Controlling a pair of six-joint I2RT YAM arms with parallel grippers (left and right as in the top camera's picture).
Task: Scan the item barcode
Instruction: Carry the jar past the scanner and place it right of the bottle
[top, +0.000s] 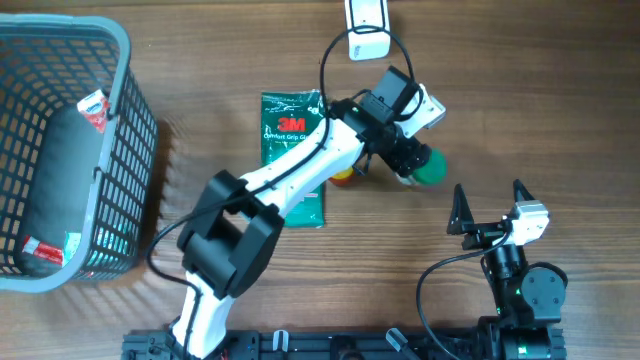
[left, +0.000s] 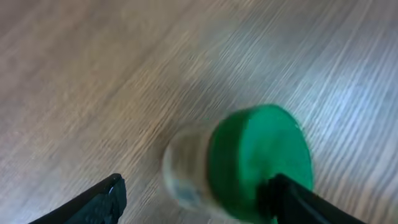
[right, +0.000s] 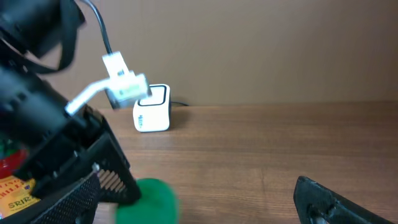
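**Release step: bottle straddled, no longer gripped**
The green-capped bottle (left: 261, 155) lies robot-side of the scanner (top: 366, 30), between the left gripper's (left: 194, 185) wide-spread fingers. The right gripper (top: 490, 208), farther from the scanner, gapes empty. Next, I judge: close, lift, and turn the barcode scannerward.

Overhead: bright, even light; soft shadow right of basket (top: 130, 60). Left wrist: heavy blur, green cap (left: 261, 162) smeared, pale glare on desk (left: 348, 74). Right wrist: dimmer, foreground out of focus
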